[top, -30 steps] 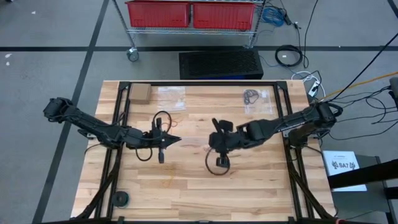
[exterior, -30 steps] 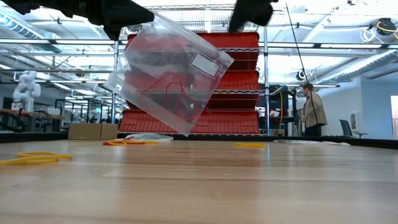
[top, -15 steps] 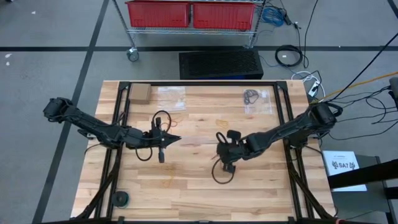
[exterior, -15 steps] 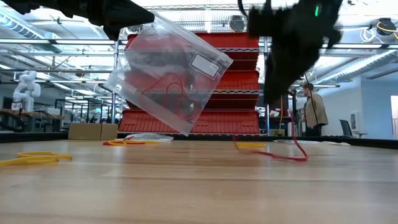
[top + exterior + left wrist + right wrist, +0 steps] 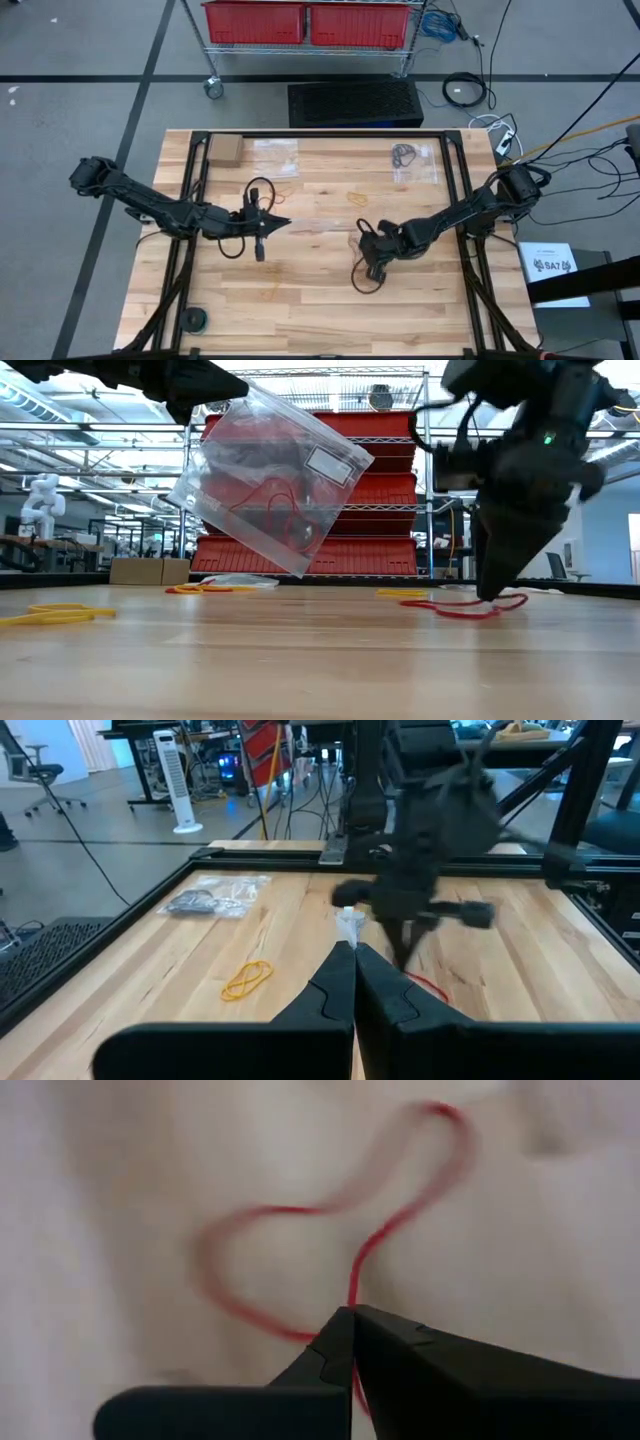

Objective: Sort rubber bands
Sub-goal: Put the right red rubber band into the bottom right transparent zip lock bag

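Note:
A clear plastic bag (image 5: 270, 480) with red rubber bands inside hangs tilted above the table from my left gripper (image 5: 352, 955), which is shut and level over the table's middle left (image 5: 275, 222). My right gripper (image 5: 495, 592) points down at the table's middle right (image 5: 372, 262), shut on a red rubber band (image 5: 330, 1260) that lies looped on the wood (image 5: 465, 607). Loose yellow bands lie flat on the table (image 5: 357, 198) (image 5: 55, 615). My left gripper pinches the clear bag's upper corner (image 5: 195, 412) between its two fingers, coming in level from the table's left. The bag hangs slanting below the fingers, clear of the table. My right gripper pinches one strand of the red band (image 5: 352, 1295) at its fingertips, from above, pointing steeply down. The rest of the loop (image 5: 450, 608) lies slack on the table.
At the far edge lie a bag with dark bands (image 5: 410, 158), another clear bag (image 5: 275, 157) and a small cardboard box (image 5: 224, 150). A black disc (image 5: 193, 319) sits at the near left corner. A black frame (image 5: 470, 250) runs along the table's sides.
My right gripper has come down and toward the table's near edge, tipping steeper and rolling, still shut on the red band. On the way down the band dangled with its lower end touching the wood; now it lies looped on the table. The left gripper and its bag have kept still.

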Robot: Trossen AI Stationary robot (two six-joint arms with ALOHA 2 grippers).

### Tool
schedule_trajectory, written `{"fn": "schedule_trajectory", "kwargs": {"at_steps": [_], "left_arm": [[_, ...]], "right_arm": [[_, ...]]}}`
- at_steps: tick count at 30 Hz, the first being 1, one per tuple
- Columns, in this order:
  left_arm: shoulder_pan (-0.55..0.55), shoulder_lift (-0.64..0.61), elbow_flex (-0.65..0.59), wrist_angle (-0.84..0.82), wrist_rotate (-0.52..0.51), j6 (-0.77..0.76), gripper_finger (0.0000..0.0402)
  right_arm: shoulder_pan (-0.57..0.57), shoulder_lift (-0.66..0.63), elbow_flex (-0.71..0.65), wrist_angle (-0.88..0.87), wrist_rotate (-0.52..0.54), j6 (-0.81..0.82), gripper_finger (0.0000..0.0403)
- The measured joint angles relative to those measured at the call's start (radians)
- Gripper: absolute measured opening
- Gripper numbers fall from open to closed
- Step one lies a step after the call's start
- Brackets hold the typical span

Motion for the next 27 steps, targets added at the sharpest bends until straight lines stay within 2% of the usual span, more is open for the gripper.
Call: {"fn": "schedule_trajectory", "kwargs": {"at_steps": [5, 11, 15, 23, 27], "left_arm": [[0.0, 0.0, 0.0, 0.0, 0.0, 0.0, 0.0], [0.0, 0.0, 0.0, 0.0, 0.0, -0.001, 0.0], [0.0, 0.0, 0.0, 0.001, 0.0, 0.0, 0.0], [0.0, 0.0, 0.0, 0.0, 0.0, 0.0, 0.0], [0.0, 0.0, 0.0, 0.0, 0.0, 0.0, 0.0]], "right_arm": [[0.038, 0.0, 0.0, 0.153, -0.062, 0.052, 0.0], [0.032, 0.0, 0.001, 0.217, -0.004, 0.161, 0.0019], [0.027, 0.0, 0.001, 0.218, -0.004, 0.194, 0.0069], [0.028, 0.038, 0.001, 0.269, -0.001, 0.215, 0.0211], [0.028, 0.087, 0.002, 0.267, 0.003, 0.219, 0.0256]]}}
